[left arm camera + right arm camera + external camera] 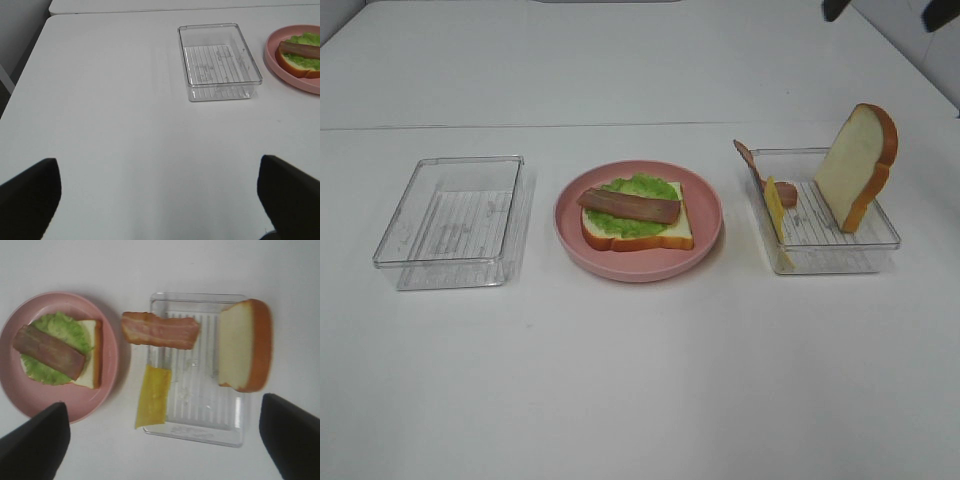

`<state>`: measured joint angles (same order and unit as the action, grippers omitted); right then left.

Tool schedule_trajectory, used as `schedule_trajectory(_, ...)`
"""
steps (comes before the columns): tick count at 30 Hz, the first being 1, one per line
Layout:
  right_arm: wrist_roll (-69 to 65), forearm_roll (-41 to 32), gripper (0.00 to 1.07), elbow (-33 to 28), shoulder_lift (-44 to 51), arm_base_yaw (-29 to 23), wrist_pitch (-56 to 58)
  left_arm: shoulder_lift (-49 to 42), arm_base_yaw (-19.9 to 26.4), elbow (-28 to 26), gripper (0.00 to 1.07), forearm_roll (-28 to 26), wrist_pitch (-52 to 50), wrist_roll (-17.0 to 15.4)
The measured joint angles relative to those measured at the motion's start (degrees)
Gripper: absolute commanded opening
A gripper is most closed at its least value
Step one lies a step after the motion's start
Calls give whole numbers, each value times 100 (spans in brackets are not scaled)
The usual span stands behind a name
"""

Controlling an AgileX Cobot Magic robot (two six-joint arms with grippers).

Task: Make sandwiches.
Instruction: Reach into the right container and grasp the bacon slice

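Observation:
A half-built sandwich [638,215] lies on the round pink plate [710,215]: one bread slice, green lettuce [645,185] and a bacon strip [630,206] on top. In the clear tray [825,255] to its right a second bread slice [855,165] stands on edge. A yellow cheese slice [776,205] and another bacon strip [752,165] lean on that tray's left wall. My right gripper [162,445] hangs open high above this tray, its fingers [835,8] just showing at the far right corner. My left gripper [160,200] is open over bare table, holding nothing.
An empty clear tray [450,220] sits left of the plate; the left wrist view shows this empty tray [217,60] ahead of the gripper with the plate's rim [285,70] beside it. A seam [520,126] crosses the white table behind the trays.

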<state>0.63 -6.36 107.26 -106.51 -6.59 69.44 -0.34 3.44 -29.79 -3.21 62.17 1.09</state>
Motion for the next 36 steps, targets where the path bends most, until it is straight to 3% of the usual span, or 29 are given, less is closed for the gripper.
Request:
schedule_trajectory(4, -195, -17, 98, 258, -579, -619, 6, 0, 0, 0, 99, 0, -17, 0)
schedule_trajectory(9, -699, 103, 98, 378, -1112, -1037, 0, 0, 0, 0, 99, 0, -17, 0)
schedule_trajectory(36, -1003, 378, 98, 401, -2315, -1077, -1261, 0, 0, 0, 99, 0, -29, 0)
